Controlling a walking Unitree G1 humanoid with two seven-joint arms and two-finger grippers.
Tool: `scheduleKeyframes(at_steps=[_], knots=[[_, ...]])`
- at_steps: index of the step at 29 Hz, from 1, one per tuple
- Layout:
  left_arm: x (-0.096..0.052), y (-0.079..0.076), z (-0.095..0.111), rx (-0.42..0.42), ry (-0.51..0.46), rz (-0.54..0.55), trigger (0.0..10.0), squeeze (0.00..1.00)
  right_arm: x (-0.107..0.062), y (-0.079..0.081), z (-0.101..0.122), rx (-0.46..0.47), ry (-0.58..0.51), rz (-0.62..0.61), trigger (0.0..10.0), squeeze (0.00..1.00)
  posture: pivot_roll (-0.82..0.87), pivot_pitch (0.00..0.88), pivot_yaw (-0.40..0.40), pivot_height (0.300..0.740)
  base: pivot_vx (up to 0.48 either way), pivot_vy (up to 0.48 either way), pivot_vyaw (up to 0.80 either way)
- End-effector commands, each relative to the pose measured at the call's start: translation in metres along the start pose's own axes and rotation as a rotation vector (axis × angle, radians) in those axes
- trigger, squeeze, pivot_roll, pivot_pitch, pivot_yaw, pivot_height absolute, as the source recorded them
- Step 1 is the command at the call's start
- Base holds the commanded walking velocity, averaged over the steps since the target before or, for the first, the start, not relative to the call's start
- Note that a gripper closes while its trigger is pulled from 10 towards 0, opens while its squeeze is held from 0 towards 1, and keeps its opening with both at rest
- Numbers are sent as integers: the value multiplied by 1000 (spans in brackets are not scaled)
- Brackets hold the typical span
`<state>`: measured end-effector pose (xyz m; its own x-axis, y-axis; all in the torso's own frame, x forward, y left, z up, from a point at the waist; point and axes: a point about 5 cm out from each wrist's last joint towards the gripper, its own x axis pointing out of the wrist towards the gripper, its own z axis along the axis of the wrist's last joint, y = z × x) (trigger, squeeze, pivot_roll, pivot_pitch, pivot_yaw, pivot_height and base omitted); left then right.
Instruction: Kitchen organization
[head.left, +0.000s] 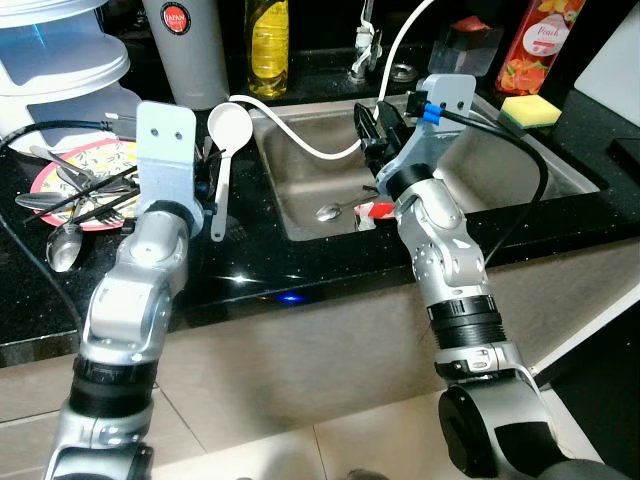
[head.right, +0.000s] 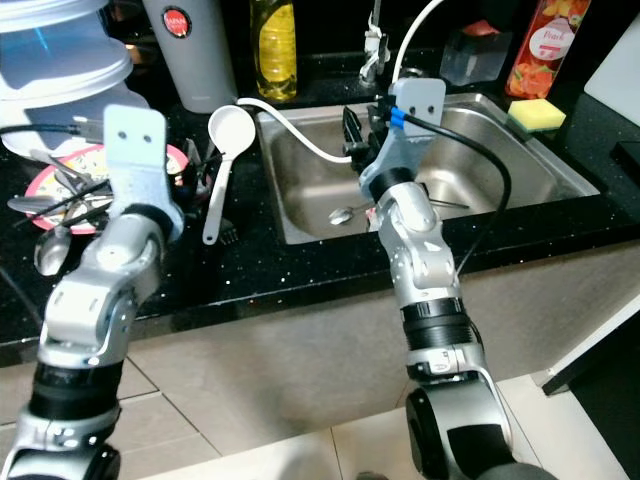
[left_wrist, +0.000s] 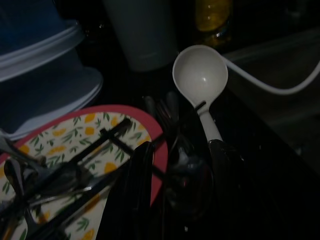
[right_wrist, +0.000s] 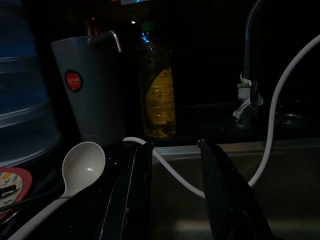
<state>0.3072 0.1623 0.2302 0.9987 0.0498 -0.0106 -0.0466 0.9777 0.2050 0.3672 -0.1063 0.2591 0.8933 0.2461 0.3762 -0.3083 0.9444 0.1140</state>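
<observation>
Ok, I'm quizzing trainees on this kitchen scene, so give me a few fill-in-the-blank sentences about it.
1. The white ladle lies on the black ____.
2. A spoon lies inside the ____.
3. The cutlery is piled on a patterned ____.
4. The yellow sponge sits on the sink's ____ side.

Missing words: counter; sink; plate; right

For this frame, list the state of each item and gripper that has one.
white ladle: lying on the counter beside the sink
plate: loaded with cutlery
spoon: lying in the sink
sponge: resting on the sink's edge
left gripper: open, over the ladle handle
right gripper: open, empty
</observation>
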Motion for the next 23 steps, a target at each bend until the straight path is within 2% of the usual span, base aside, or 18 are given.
scheduleKeyframes(at_steps=[1,2,6,9,11,14,17,20,23], knots=[[-7,1,-1,64,2,-30,10000,0,-2,-2,0,-2,6,-8,10000,0,9,0,6,740,0,0,0],[-14,3,-4,95,10,-45,10000,0,-2,-2,-1,0,8,-7,10000,0,14,0,6,740,0,0,0],[-17,3,-7,97,21,-43,10000,0,-2,-2,-2,1,10,-7,10000,0,14,0,6,740,0,0,0],[-27,-1,-16,90,50,-43,10000,0,-3,-1,-3,3,13,-7,10000,0,18,0,9,740,0,0,0],[-29,1,-19,97,61,-37,10000,0,-3,-1,-3,4,14,-7,10000,0,18,0,9,740,0,0,0],[-28,12,-18,111,69,-24,10000,0,-4,-2,-4,2,20,-6,10000,0,8,0,4,740,0,0,0],[-28,17,-14,93,67,-44,10000,0,-4,-2,-3,0,19,-6,10000,0,2,0,7,740,0,0,0],[-24,14,-20,99,114,-68,10000,0,-4,-3,-4,-1,19,-12,10000,0,3,0,8,740,0,0,0],[-22,9,-21,80,121,-83,10000,0,-5,-3,-4,-3,20,-12,10000,0,-5,0,13,740,0,0,0]])
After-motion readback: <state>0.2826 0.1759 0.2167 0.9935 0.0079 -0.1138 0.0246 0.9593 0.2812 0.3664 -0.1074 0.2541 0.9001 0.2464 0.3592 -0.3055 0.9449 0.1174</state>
